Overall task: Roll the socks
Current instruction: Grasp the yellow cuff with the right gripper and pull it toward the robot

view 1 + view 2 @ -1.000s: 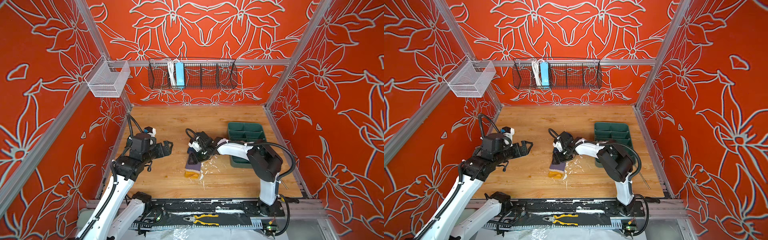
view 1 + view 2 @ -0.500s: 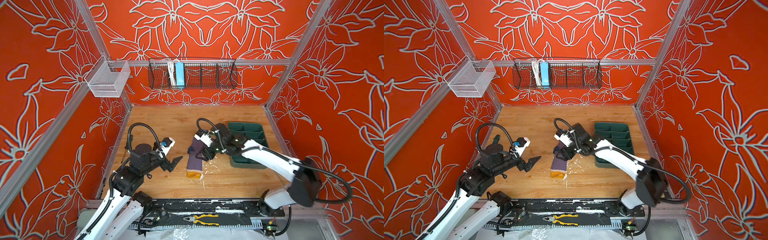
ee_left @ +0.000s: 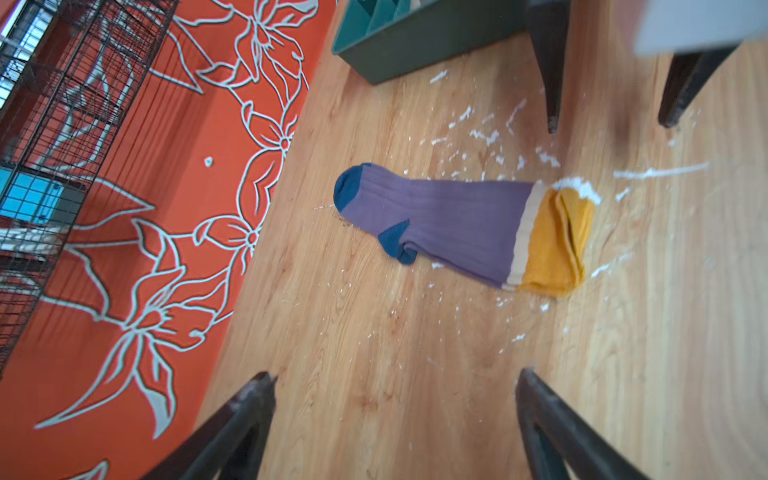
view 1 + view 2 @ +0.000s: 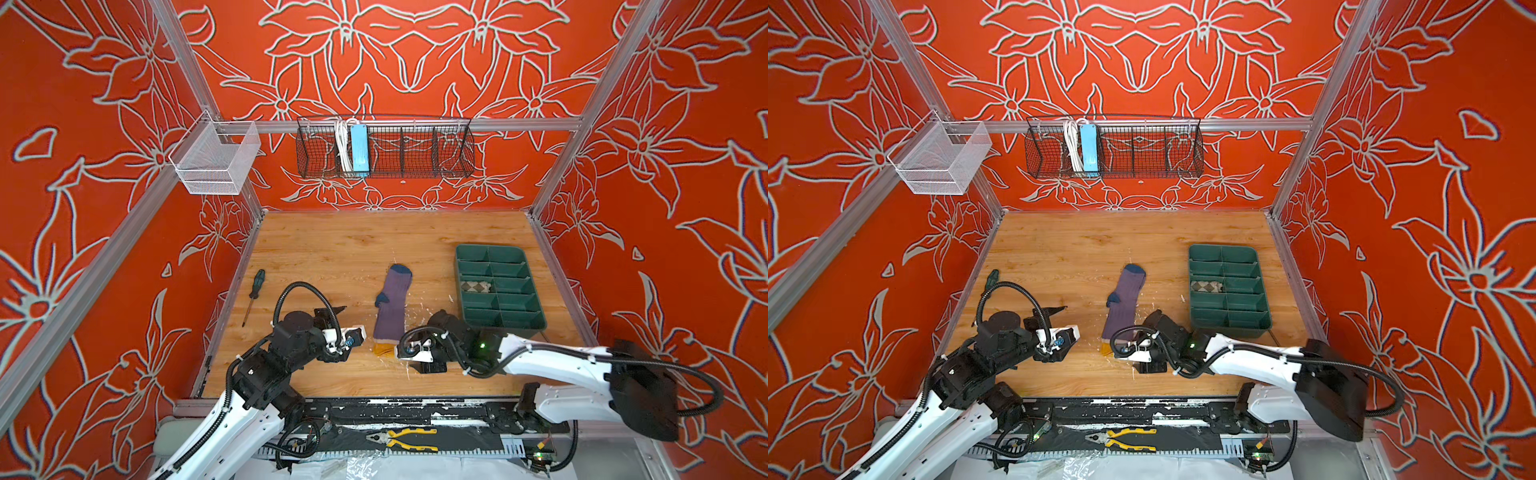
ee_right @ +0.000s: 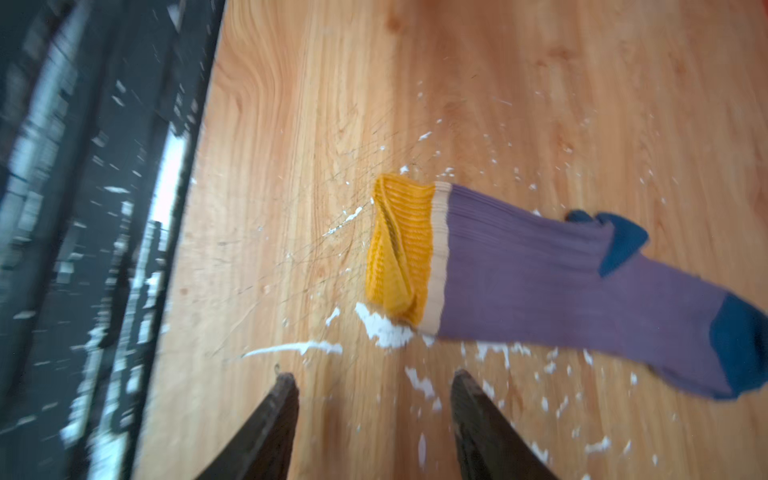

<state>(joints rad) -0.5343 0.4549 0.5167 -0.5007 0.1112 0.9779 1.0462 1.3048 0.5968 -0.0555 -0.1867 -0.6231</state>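
Observation:
One of the socks, the purple ribbed sock (image 4: 392, 307) (image 4: 1124, 305), lies flat and stretched out mid-table. Its mustard-yellow end (image 3: 552, 245) (image 5: 399, 245) points to the front edge and its teal tip to the back. The beige argyle sock (image 4: 477, 286) (image 4: 1205, 286) sits rolled in a tray compartment. My left gripper (image 4: 348, 336) (image 3: 395, 376) is open and empty, low over the wood left of the yellow end. My right gripper (image 4: 405, 357) (image 5: 374, 376) is open and empty just right of that end, fingertips close to the table.
A green divided tray (image 4: 503, 326) stands at the right. A screwdriver (image 4: 253, 296) lies by the left wall. White flecks (image 3: 482, 135) litter the wood around the sock. Pliers (image 4: 405, 438) rest on the front rail. A wire basket (image 4: 384, 147) and mesh bin (image 4: 216, 160) hang on the walls.
My right gripper has let go of the sock's far end and swung forward to the yellow end. The sock now lies flat. My left gripper has dropped lower and moved toward the sock.

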